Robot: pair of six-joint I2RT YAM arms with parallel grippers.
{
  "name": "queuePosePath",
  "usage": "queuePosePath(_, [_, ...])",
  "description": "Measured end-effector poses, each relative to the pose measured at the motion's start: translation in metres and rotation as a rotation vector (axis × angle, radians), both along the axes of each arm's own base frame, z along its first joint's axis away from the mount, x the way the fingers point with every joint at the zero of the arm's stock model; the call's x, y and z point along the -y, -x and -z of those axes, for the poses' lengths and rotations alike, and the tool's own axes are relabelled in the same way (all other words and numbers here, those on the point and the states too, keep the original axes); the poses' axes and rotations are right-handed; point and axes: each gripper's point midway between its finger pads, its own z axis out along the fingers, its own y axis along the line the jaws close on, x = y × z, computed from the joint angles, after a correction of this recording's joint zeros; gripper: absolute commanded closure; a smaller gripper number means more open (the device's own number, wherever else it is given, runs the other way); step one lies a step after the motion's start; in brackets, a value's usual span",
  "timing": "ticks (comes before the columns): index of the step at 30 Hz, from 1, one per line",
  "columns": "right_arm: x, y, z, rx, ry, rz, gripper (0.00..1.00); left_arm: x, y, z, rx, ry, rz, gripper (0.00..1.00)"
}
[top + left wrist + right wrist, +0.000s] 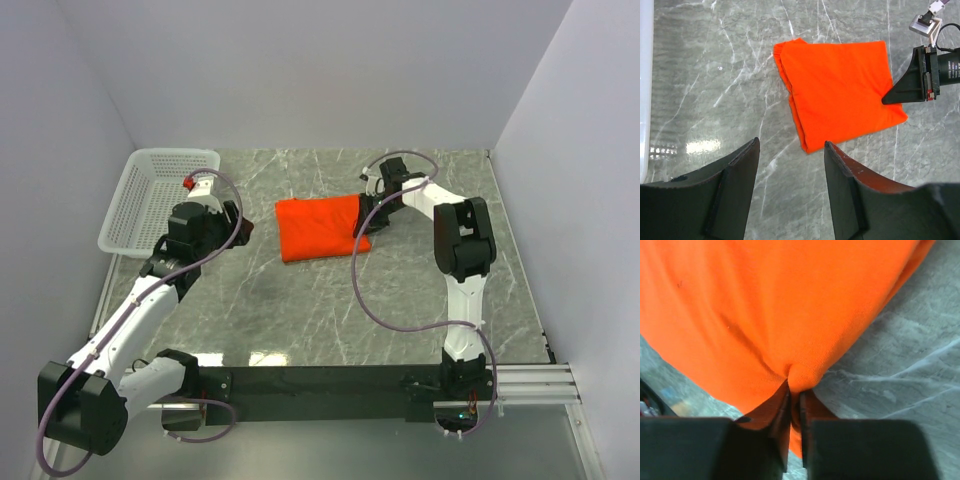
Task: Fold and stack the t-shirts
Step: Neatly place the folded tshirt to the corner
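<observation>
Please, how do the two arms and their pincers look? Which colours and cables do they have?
The left arm and the right arm both have white links and black joints. A grey-purple cable loops along each. The left pincer and right pincer have black, tapering fingers.

T-shirt [318, 228]: soft matt orange-red cloth, fine knit, smooth w/ slight creases. Tabletop [300, 300]: grey marble-look, polished, glossy w/ light reflections. Basket [140, 200]: white plastic mesh, semi-gloss. Left hand [791, 150]: matt black plastic.
</observation>
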Motion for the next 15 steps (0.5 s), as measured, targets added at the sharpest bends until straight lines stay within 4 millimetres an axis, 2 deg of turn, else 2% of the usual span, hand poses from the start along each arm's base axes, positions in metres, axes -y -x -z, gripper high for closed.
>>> queuePosePath(1, [0.0,0.0,0.0,-0.001,0.0,0.004,0.98,0.0,0.0,0.0,-0.002,0.002,0.002,0.4])
queuePosePath(2, [0.002,-0.001,0.0,0.002,0.0,0.006,0.99,0.0,0.0,0.0,-0.002,0.003,0.002,0.4])
queuePosePath(6, [0.01,-0.001,-0.001,0.0,0.0,0.021,1.0,0.001,0.001,0.0,-0.005,0.01,0.003,0.4])
queuePosePath(8, [0.023,-0.002,-0.003,0.0,0.002,0.043,1.0,0.002,0.001,0.0,-0.007,0.015,0.005,0.41])
queuePosePath(11, [0.054,-0.01,-0.008,0.003,0.008,0.097,1.0,0.004,0.002,0.002,-0.012,0.021,0.012,0.41])
queuePosePath(15, [0.111,-0.018,-0.009,-0.009,0.045,0.184,1.0,0.006,0.004,0.005,-0.02,0.025,0.027,0.4])
